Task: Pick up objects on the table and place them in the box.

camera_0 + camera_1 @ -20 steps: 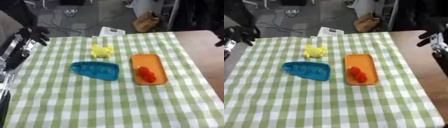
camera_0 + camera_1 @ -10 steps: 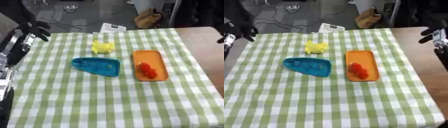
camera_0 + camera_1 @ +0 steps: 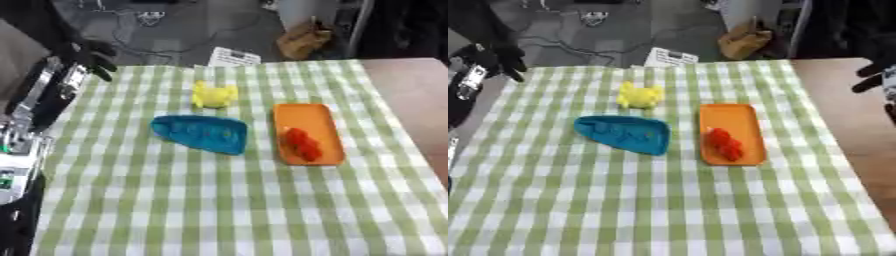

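Nothing on the cloth has moved since a second ago; only my head has tilted. Left to right: my left hand (image 3: 94, 56) hangs at the far corner, fingers curled and empty; blue tray; yellow toy (image 3: 213, 94); orange tray (image 3: 305, 131) holding a red piece (image 3: 302, 142); my right hand (image 3: 871, 76) at the edge, fingers unclear. I see no box, and nothing blocks the pieces.

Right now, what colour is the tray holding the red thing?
Orange tray; clearest in the left eye view.
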Available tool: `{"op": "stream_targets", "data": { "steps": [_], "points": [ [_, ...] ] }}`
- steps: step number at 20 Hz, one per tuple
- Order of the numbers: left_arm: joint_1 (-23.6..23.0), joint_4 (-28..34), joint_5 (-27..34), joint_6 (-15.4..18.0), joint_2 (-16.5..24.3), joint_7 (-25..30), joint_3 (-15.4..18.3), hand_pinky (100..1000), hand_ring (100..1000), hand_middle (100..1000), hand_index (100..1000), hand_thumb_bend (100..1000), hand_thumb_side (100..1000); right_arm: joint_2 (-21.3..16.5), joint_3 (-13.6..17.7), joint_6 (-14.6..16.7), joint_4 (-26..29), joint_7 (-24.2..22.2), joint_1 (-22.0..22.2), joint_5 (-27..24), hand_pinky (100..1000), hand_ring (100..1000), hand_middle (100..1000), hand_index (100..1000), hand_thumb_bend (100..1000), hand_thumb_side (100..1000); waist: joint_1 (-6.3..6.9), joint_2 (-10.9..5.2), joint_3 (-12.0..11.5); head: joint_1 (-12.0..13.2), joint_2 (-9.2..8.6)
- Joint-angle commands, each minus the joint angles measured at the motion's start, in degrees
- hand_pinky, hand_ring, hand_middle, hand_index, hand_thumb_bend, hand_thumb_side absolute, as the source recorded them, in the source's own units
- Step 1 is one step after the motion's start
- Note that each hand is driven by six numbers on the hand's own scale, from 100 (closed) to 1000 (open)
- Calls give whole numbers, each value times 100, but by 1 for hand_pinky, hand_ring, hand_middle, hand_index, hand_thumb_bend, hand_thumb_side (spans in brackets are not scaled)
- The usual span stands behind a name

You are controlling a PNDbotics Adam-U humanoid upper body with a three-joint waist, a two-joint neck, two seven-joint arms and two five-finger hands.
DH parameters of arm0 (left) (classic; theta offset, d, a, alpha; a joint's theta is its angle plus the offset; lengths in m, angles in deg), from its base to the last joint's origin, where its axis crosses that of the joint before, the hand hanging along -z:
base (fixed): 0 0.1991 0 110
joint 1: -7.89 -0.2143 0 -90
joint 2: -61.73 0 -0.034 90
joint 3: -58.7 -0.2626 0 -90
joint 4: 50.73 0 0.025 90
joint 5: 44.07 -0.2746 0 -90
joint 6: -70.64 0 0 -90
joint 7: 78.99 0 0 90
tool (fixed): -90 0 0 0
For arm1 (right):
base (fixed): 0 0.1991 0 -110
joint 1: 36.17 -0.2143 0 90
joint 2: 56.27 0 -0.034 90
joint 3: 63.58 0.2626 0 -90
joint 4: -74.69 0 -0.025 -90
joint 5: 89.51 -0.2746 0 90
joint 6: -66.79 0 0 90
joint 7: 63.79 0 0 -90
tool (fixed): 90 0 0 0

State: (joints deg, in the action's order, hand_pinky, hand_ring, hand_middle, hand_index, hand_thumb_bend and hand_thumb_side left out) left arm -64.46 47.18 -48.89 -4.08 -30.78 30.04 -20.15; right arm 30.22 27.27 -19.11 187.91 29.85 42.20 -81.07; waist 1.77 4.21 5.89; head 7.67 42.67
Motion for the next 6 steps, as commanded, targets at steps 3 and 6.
{"op": "stream_targets", "data": {
  "steps": [3,6],
  "points": [
    [49,134,35,-21,28,19,38,568,629,690,809,100,849,-108,70,-7,137,11,-54,29,515,587,732,748,100,688,-78,4,5,24,-95],
    [55,151,46,-20,6,27,31,568,630,689,808,100,847,-110,70,-8,137,10,-59,33,515,588,732,748,100,688,-76,6,18,18,-104]
  ]
}}
